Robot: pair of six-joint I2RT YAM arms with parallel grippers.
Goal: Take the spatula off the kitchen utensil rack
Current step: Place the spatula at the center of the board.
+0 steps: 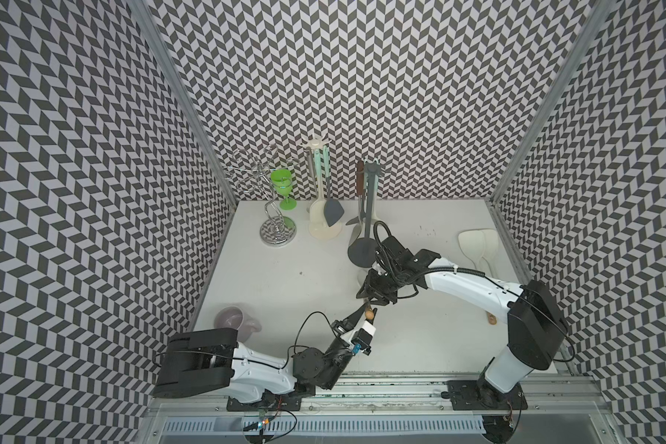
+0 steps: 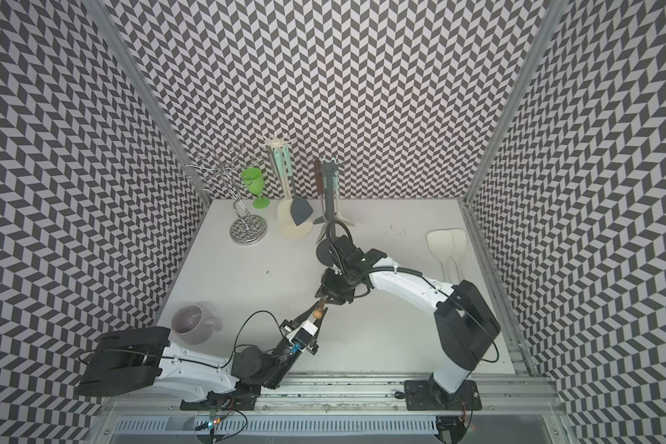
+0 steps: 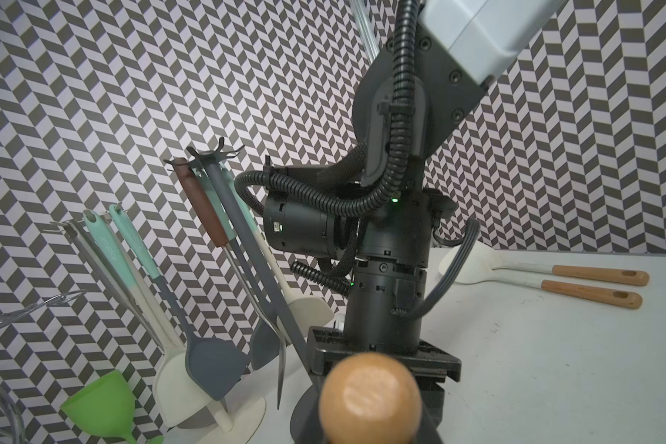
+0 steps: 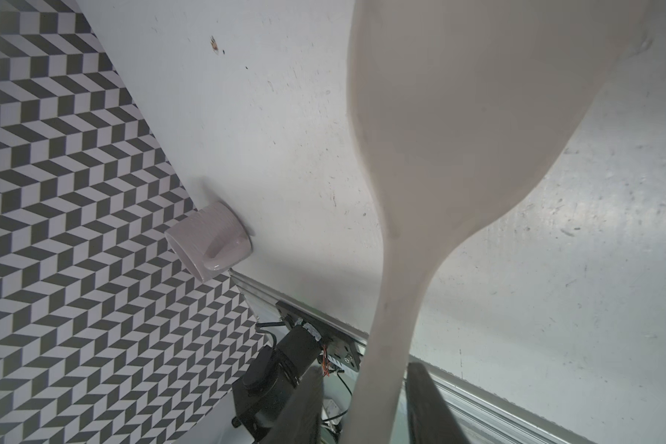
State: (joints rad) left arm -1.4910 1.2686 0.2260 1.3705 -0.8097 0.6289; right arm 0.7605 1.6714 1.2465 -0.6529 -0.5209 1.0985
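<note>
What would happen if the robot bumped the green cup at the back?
The green cup would probably tip easily: a wide bowl sits on a thin stem and a small foot. It looks like plastic, so it is likely light and unlikely to shatter.

A spatula (image 4: 458,134) with a cream blade and a wooden handle end is seen off the rack (image 1: 370,192), between the grippers. The grey rack is stood upright, with utensils (image 1: 360,180) hung on it.
</note>
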